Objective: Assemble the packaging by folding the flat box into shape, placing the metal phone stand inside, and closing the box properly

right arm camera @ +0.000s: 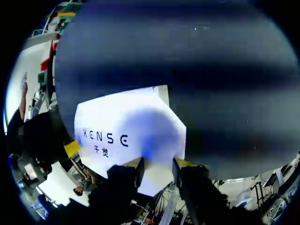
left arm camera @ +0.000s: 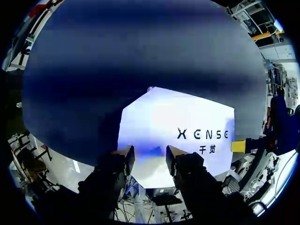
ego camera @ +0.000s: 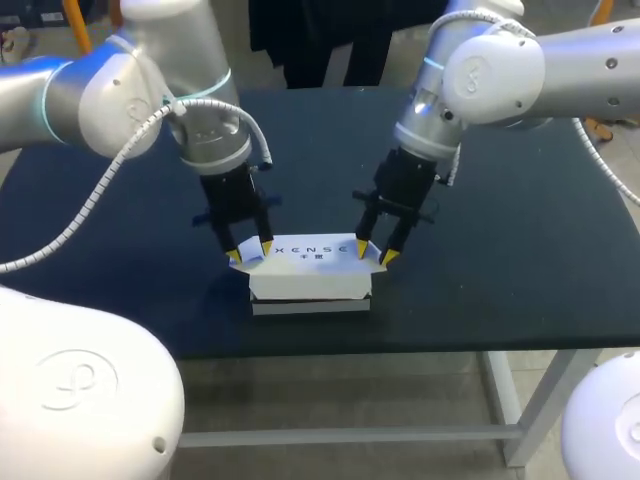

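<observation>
A dark blue table (ego camera: 520,250) carries a white box (ego camera: 310,285) near the middle of its front edge.

White box (ego camera: 310,265) with black lettering on top, between both grippers. Bright yellow tips on black, left gripper (ego camera: 248,252) and right gripper (ego camera: 372,253) alike. Plain dark navy table (ego camera: 520,220) beneath.

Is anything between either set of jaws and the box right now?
Nothing visible does. Both sets of jaws, part shut, are right at the box: left jaws at its left end, right jaws at its right end.
</observation>
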Tool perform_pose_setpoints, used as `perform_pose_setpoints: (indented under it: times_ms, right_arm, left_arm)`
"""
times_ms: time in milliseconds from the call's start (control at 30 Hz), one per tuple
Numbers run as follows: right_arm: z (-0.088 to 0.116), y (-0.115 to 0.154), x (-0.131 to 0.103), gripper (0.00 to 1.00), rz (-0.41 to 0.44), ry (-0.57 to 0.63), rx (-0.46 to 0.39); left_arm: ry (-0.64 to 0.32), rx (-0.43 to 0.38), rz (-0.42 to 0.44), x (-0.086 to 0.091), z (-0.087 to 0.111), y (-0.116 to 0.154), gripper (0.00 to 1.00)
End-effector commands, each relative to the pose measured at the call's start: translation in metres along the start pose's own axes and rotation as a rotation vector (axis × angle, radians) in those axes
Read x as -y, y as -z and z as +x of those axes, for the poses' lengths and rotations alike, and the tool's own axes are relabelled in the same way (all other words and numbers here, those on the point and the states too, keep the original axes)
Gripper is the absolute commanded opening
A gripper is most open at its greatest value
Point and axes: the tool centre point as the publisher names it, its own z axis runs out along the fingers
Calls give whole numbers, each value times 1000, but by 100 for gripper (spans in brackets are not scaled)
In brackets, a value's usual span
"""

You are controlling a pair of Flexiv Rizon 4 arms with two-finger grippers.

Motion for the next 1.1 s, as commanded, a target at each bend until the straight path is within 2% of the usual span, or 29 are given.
perform_pose_setpoints:
  times_ms: [33, 367, 767, 1100]
  right_arm:
    - [1, -2, 2, 44, 1, -6, -1]
    - [-2, -4, 4, 44, 5, -36, -23]
    - [-5, -11, 3, 43, -66, 7, -30]
    - [-5, -15, 5, 45, -132, 58, -41]
  left_arm:
    - [-5, -6, 18, -7, -3, -3, 45]
    - [-25, -22, 26, -10, -7, -14, 45]
    - [-88, -48, 69, -15, -8, -24, 44]
    - [-102, -51, 68, -13, -6, -30, 45]
